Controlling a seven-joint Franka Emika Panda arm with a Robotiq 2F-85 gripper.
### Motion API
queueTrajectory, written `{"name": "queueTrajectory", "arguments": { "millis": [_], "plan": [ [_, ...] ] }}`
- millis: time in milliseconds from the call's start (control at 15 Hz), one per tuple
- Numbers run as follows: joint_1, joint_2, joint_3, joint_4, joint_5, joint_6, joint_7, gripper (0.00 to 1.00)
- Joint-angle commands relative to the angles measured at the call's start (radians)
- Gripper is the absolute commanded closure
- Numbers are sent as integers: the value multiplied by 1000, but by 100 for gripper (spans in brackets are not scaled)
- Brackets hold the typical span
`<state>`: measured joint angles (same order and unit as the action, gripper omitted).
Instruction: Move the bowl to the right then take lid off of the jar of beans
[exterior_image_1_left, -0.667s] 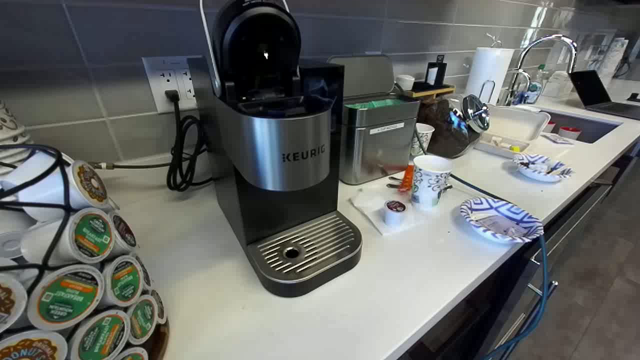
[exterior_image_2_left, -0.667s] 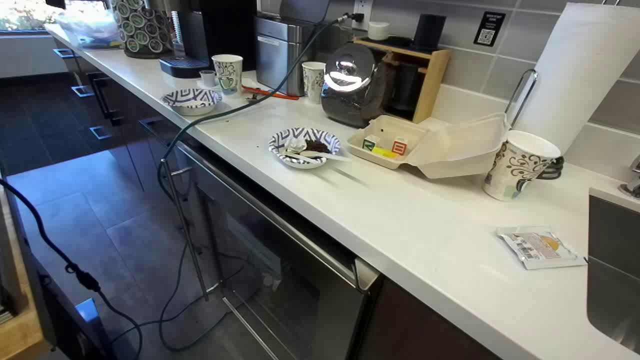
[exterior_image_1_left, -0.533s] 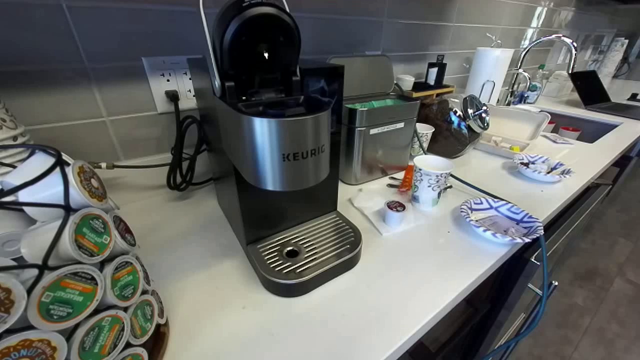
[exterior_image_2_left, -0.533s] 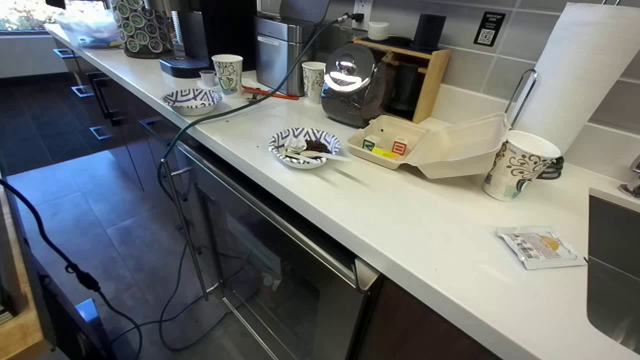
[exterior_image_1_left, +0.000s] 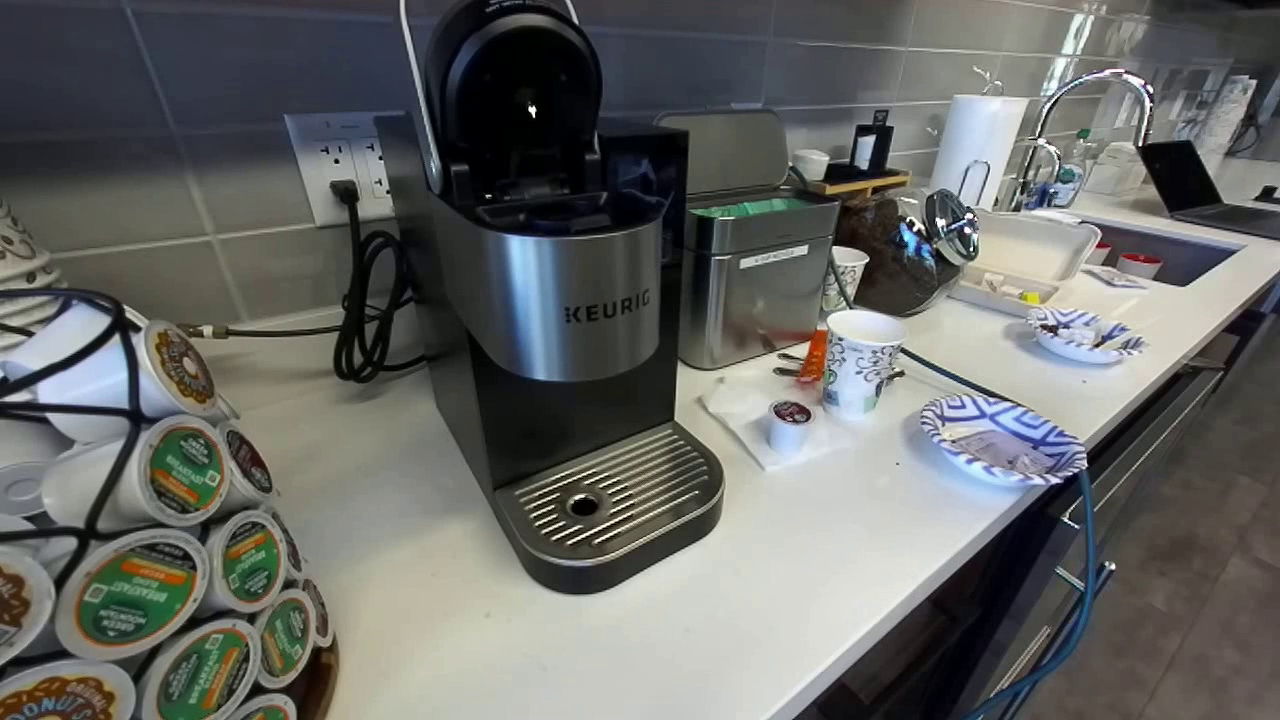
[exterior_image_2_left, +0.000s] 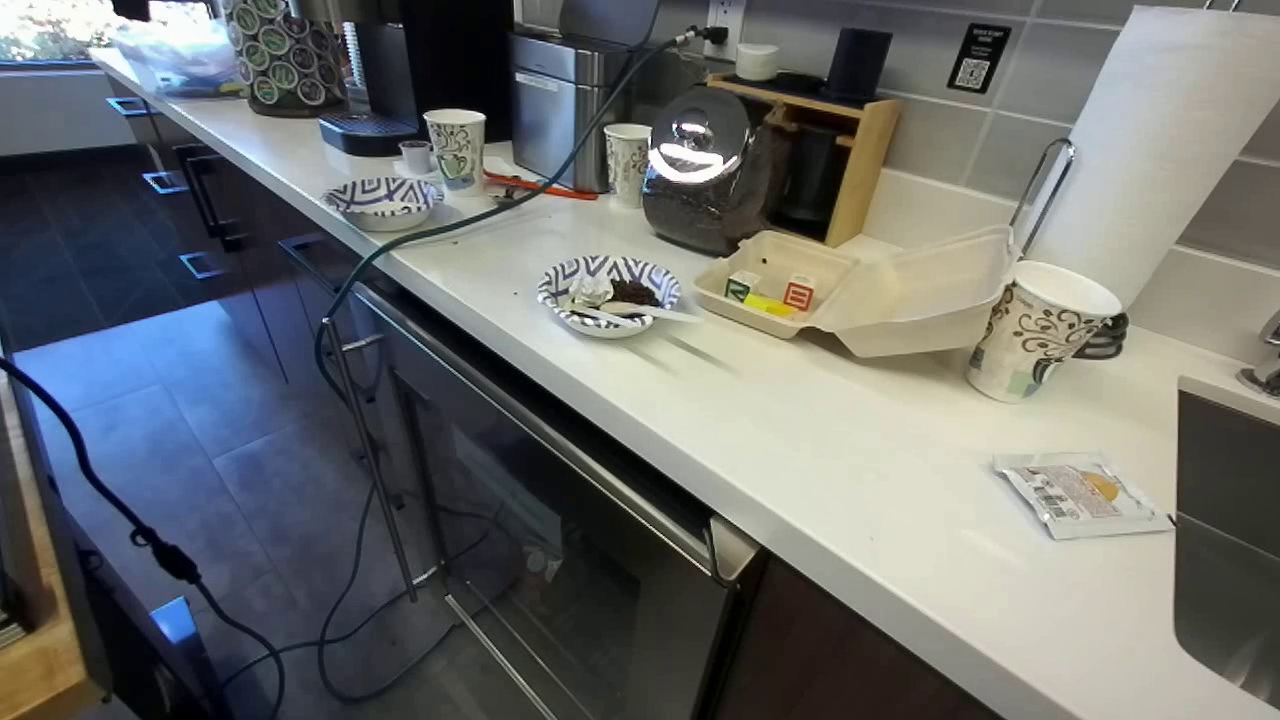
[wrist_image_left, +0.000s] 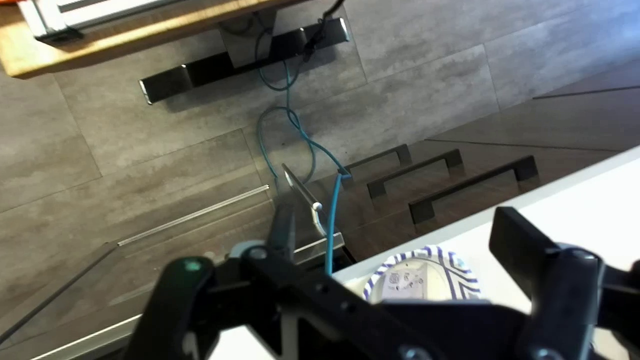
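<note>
Now the gripper (wrist_image_left: 395, 220) stands, fingers (wrist_image_left: 522, 247) apart; moving the bowl (wrist_image_left: 457, 275) seems the live step; closing in on it should follow

Countertop (exterior_image_2_left: 850, 450) in an exterior view, front row, left to right: left-hand bowl (exterior_image_2_left: 382, 218), right-hand bowl (exterior_image_2_left: 612, 266) with utensils (exterior_image_2_left: 652, 313) in it, takeout container (exterior_image_2_left: 905, 318); rear row, left to right: Keurig coffee maker (exterior_image_2_left: 455, 70), bin (exterior_image_2_left: 545, 115), paper cup (exterior_image_2_left: 628, 165), jar of beans (exterior_image_2_left: 700, 212) with lid (exterior_image_2_left: 703, 130) on, wooden shelf (exterior_image_2_left: 866, 160) behind the jar. In the wrist view, a packet (wrist_image_left: 404, 284) lies in the left-hand bowl, near the countertop's edge.
</note>
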<state>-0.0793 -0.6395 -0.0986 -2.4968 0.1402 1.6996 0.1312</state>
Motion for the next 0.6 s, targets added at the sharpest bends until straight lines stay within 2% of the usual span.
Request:
{"name": "queueTrajectory", "arguments": {
  "millis": [0, 133, 400, 533],
  "plan": [
    [-3, 101, -31, -51, 145, 210, -21, 0],
    [6, 174, -27, -72, 224, 377, -13, 0],
    [39, 314, -16, -113, 347, 628, -31, 0],
    [44, 366, -7, -95, 353, 643, -9, 0]
  ]
}}
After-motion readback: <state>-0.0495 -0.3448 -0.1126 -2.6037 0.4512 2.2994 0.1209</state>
